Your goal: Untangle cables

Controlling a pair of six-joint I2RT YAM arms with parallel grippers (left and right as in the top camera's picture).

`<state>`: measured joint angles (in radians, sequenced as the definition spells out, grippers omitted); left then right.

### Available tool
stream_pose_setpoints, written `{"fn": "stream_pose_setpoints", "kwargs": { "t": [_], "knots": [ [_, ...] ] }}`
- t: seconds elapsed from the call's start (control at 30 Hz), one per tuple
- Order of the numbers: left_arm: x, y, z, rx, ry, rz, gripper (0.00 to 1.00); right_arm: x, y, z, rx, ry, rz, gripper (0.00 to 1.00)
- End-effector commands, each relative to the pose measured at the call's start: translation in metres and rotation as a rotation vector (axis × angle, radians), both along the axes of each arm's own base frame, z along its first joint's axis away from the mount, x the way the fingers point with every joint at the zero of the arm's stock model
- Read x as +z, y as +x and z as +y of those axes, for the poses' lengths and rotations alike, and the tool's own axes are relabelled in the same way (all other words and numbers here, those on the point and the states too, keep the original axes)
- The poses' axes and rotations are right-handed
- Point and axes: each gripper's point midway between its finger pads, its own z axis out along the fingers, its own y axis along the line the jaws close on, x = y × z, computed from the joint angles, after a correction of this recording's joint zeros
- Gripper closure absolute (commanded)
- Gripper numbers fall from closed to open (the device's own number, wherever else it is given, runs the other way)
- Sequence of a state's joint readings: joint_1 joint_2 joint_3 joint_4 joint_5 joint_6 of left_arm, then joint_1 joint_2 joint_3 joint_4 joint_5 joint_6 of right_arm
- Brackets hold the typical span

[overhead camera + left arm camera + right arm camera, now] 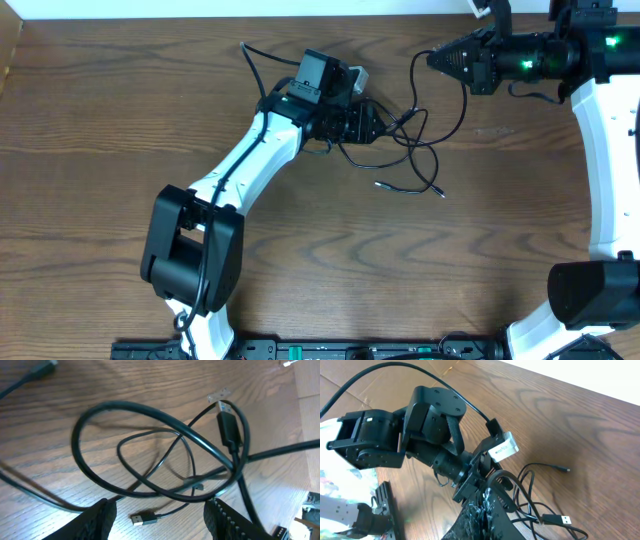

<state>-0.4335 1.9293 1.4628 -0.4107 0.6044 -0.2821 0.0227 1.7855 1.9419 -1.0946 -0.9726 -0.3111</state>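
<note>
L gripper (161,512) spread open over black cable tangle (228,429), R gripper (440,58) shut beside tangle; closing likely pinches several strands, tightening knot

Nothing legible is found in any view. Faint print is carried by a white label (503,447) on the left arm (430,420), too small to be read.

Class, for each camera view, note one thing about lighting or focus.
Overhead: even light, tangled black cables sharp on the brown wooden table. Left wrist: pale glare on the wood lower left; left gripper out of focus. Right wrist: right gripper close and blurred; top-right corner washed out.
</note>
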Motion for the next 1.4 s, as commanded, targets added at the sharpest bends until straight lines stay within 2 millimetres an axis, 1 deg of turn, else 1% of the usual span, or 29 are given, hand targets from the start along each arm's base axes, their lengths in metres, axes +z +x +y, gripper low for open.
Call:
{"fn": "stream_pose_setpoints", "kwargs": {
  "t": [0.0, 0.1, 0.17, 0.33, 0.47, 0.6, 0.8, 0.97, 1.03, 1.1, 1.13, 1.17, 1.2, 1.23, 1.33, 1.37],
  "knots": [
    [0.007, -0.006, -0.016, -0.087, -0.01, -0.066, 0.39, 0.008, -0.004, 0.004, 0.027, 0.011, -0.032, 0.99],
    [0.01, -0.006, -0.027, -0.139, -0.01, -0.137, 0.39, 0.008, -0.004, 0.004, 0.027, 0.011, -0.031, 0.99],
    [0.01, 0.0, -0.032, -0.142, 0.0, -0.183, 0.39, 0.008, -0.004, 0.004, 0.027, 0.011, -0.03, 0.99],
    [-0.001, 0.018, -0.032, -0.096, 0.053, -0.243, 0.39, 0.008, -0.005, 0.004, 0.027, 0.011, -0.027, 0.99],
    [-0.003, 0.024, -0.035, -0.094, 0.043, -0.262, 0.4, 0.007, -0.005, 0.004, 0.027, 0.011, -0.026, 0.99],
    [-0.009, 0.021, -0.039, -0.105, 0.044, -0.252, 0.4, 0.007, -0.005, 0.004, 0.027, 0.011, -0.026, 0.99],
    [-0.02, 0.012, -0.052, -0.141, 0.04, -0.234, 0.41, 0.007, -0.005, 0.004, 0.027, 0.011, -0.026, 0.99],
    [-0.015, 0.017, -0.058, -0.141, 0.021, -0.271, 0.55, 0.007, -0.005, 0.004, 0.026, 0.011, -0.025, 0.99],
    [-0.011, 0.02, -0.06, -0.139, 0.01, -0.294, 0.57, 0.007, -0.005, 0.004, 0.027, 0.011, -0.025, 0.99],
    [-0.009, 0.022, -0.062, -0.14, 0.002, -0.307, 0.57, 0.007, -0.005, 0.004, 0.027, 0.011, -0.024, 0.99],
    [-0.008, 0.021, -0.063, -0.142, 0.001, -0.309, 0.61, 0.007, -0.005, 0.004, 0.026, 0.011, -0.023, 0.99],
    [-0.009, 0.021, -0.063, -0.142, 0.001, -0.308, 0.69, 0.007, -0.005, 0.004, 0.026, 0.011, -0.022, 0.99],
    [-0.009, 0.021, -0.062, -0.142, 0.003, -0.304, 0.87, 0.007, -0.005, 0.004, 0.025, 0.009, -0.022, 0.99],
    [-0.01, 0.021, -0.062, -0.141, 0.005, -0.302, 0.92, 0.006, -0.004, 0.003, 0.018, 0.001, -0.023, 0.99],
    [-0.006, 0.024, -0.058, -0.132, 0.003, -0.307, 0.93, -0.001, 0.001, -0.003, -0.017, -0.049, -0.023, 0.99],
    [-0.001, 0.025, -0.056, -0.126, 0.0, -0.314, 0.92, -0.004, 0.003, -0.005, -0.029, -0.064, -0.022, 0.99]
  ]
}}
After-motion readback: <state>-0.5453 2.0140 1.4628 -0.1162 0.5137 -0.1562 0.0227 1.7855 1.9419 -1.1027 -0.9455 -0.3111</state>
